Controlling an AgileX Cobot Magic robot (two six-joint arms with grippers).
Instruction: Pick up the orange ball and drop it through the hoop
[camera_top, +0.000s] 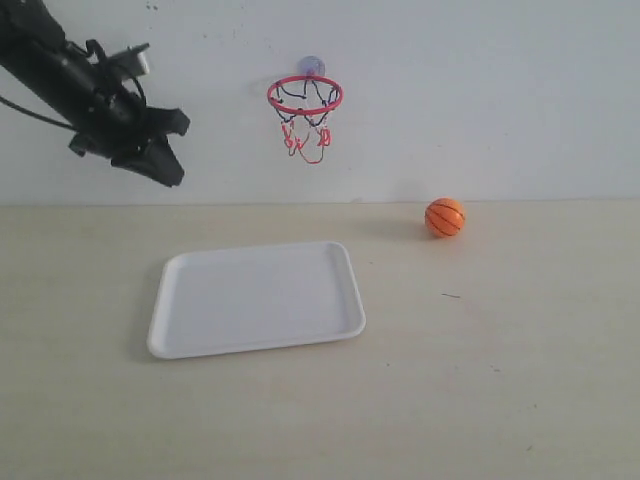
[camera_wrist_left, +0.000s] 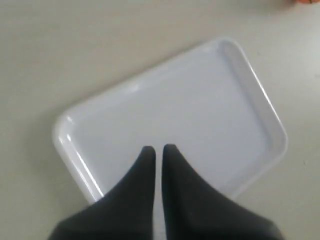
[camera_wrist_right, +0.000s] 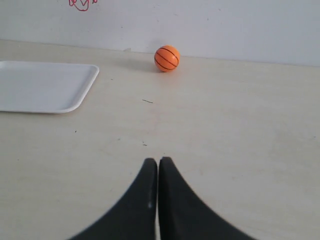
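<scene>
The orange ball (camera_top: 445, 217) rests on the table near the back wall, right of centre; the right wrist view shows the ball (camera_wrist_right: 167, 58) far ahead of the fingers. The hoop (camera_top: 304, 95), with its red ring and string net, hangs on the wall by a bluish suction cup. My left gripper (camera_top: 168, 172) is raised at the upper left, high above the tray, shut and empty; its wrist view shows the left gripper (camera_wrist_left: 158, 148) over the tray. My right gripper (camera_wrist_right: 158, 161) is shut and empty, raised over bare table, out of the exterior view.
A white tray (camera_top: 160, 310) lies empty on the table left of centre, below and in front of the hoop; the same tray (camera_wrist_right: 85, 90) shows in the right wrist view, and the left wrist view shows its rim (camera_wrist_left: 272, 120). The wall stands close behind the ball.
</scene>
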